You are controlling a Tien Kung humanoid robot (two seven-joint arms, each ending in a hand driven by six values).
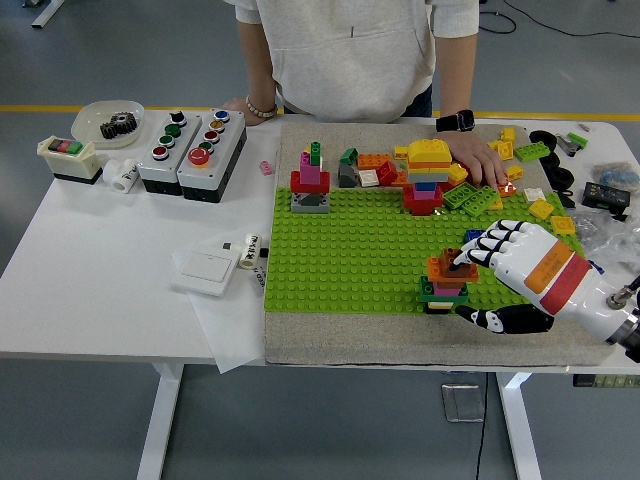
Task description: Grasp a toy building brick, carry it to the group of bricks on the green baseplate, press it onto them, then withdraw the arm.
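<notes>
In the head view, the right hand (505,275) reaches in from about four o'clock, its fingers (478,246) loosely spread and resting on the brown-and-orange top brick (452,266) of a small stack (444,285) standing on the green baseplate (350,250) near its five o'clock corner; the thumb lies low beside the stack, and nothing is gripped. At twelve o'clock a person stands with one hand (478,160) flat on loose bricks (520,165) beside a taller brick pile (428,175) at the plate's one o'clock edge.
</notes>
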